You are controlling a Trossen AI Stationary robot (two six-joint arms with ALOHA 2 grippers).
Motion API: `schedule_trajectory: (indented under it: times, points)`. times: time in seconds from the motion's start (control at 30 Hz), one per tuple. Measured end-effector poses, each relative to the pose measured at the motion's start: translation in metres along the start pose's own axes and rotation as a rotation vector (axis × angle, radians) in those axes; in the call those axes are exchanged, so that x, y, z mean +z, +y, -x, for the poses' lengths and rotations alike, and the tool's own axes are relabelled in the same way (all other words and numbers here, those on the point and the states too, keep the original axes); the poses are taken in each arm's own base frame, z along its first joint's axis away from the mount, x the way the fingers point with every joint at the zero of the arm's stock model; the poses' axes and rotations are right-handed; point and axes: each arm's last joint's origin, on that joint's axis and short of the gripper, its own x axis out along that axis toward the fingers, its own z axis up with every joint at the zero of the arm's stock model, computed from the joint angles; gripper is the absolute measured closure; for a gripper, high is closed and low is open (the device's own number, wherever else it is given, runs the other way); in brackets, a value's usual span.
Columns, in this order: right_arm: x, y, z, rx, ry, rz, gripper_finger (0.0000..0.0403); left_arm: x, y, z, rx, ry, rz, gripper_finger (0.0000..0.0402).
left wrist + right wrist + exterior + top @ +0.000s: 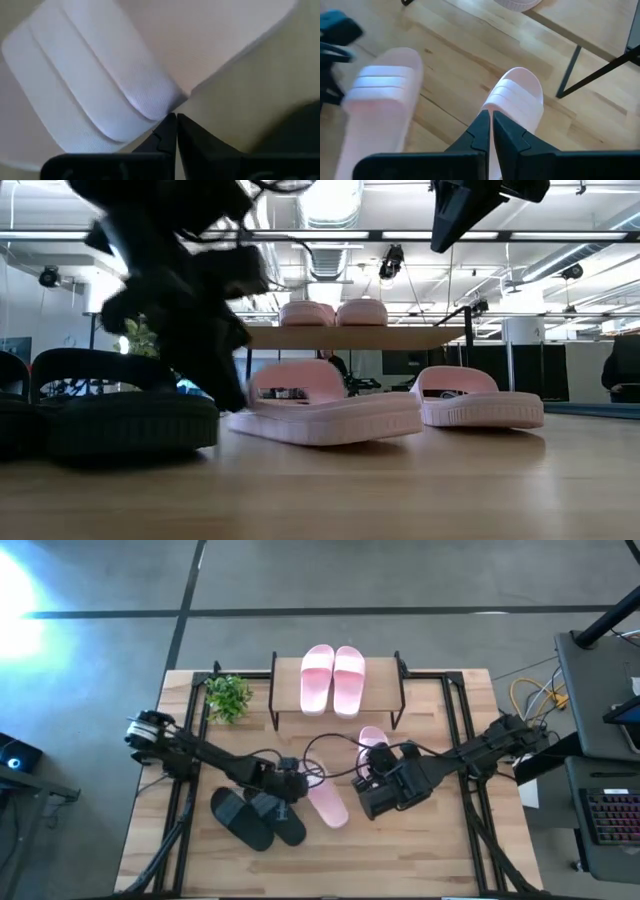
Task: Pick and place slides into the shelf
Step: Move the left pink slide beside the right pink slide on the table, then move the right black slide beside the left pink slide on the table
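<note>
Two pink slides (pixel 333 679) sit side by side on top of the shelf (pixel 284 700), at the far side of the table (pixel 430 850); two more pink slides lie on the table in front of the shelf, one (pixel 325 802) near the middle and one (pixel 373 737) just beside the right gripper (pixel 372 783); two black slides (pixel 256 817) lie together nearer the front, by the left arm; the left gripper (pixel 174 131) is low over the middle pink slide, its fingers pinched together right at the edge of the strap, holding nothing that I can see; the right gripper hangs above the table with its fingers closed and empty; a small green plant (pixel 228 697) stands by the shelf; no words or labels can be read on the slides.
</note>
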Motion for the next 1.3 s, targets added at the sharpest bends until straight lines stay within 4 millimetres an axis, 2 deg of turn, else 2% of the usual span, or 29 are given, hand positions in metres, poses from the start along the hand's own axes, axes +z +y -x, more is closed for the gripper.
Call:
schedule_trajectory:
  times: [0.23, 0.47, 0.57, 0.67, 0.77, 0.9, 1.03, 1.17, 1.3]
  points:
    - [0.000, 0.000, 0.000, -0.004, -0.011, -0.019, 0.0390, 0.026, 0.033, -0.025, 0.035, -0.042, 0.031, 0.0402]
    - [0.000, 0.000, 0.000, -0.004, -0.011, -0.024, 0.0390, 0.059, 0.045, -0.045, 0.020, -0.084, -0.043, 0.0402]
    - [0.000, 0.000, 0.000, -0.004, -0.011, -0.038, 0.0390, 0.066, 0.051, -0.048, 0.040, -0.066, -0.034, 0.0402]
    - [0.000, 0.000, -0.001, -0.005, -0.011, -0.039, 0.0390, 0.063, 0.055, -0.041, 0.099, 0.000, -0.033, 0.0402]
    - [0.000, 0.000, -0.001, -0.003, -0.006, -0.038, 0.0390, 0.057, 0.057, -0.019, 0.167, 0.073, -0.056, 0.0402]
    - [-0.003, 0.003, -0.001, 0.031, 0.062, 0.017, 0.0390, 0.052, 0.050, 0.027, 0.168, 0.079, -0.036, 0.0402]
    - [-0.002, 0.017, -0.006, 0.200, 0.162, 0.092, 0.0390, 0.039, 0.035, 0.077, 0.092, -0.001, 0.050, 0.0402]
    - [0.005, 0.036, -0.013, 0.384, 0.149, 0.101, 0.0390, 0.012, 0.019, 0.118, 0.028, -0.073, 0.167, 0.0402]
    - [0.011, 0.046, -0.022, 0.432, 0.103, 0.117, 0.0390, -0.021, 0.003, 0.149, -0.019, -0.119, 0.320, 0.0402]
